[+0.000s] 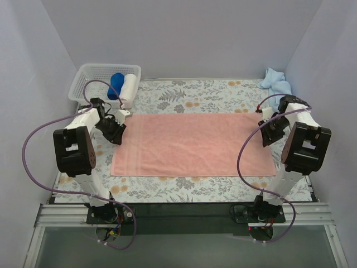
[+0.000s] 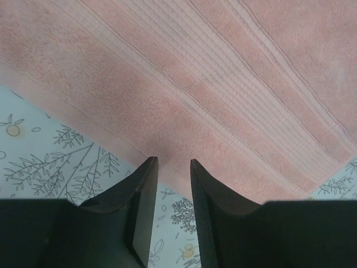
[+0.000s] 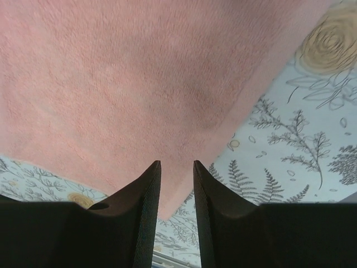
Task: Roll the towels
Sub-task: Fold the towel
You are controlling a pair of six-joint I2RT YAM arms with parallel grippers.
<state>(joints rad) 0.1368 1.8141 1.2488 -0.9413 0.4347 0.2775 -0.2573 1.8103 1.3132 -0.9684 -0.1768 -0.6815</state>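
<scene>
Salmon-pink terry is seen spread flat and unrolled across the middle of the flowered tablecloth [image 2: 50, 167]. The pink towel [image 1: 192, 144] is laid lengthwise between the two claws, with one short edge at each.

The left claw [image 2: 174, 162] is held low at the towel's left short edge. Its two dark fingers are parted by a narrow gap, and nothing is pinched between them. Just beyond its tips the hem is met, and past that the ribbed band of the towel is seen running aslant. Bare tablecloth is shown under and beside the fingers.

The right claw [image 3: 177, 163] is held the same way at the opposite end, with its fingers set slightly apart and nothing clamped. A corner of the pink towel is seen directly under the gap, and the pile is spread away ahead of the tips and to their left. Whether either claw's tips are touching the cloth cannot be told.

The sky-blue towel [image 1: 276, 84] is seen crumpled beyond the right claw, at the far right corner of the table, apart from the pink one. Beyond the left claw, at the far left corner, a white basket [image 1: 83, 84] is placed. In it a dark blue roll [image 1: 116, 85] and a white roll [image 1: 129, 88] are seen side by side.
</scene>
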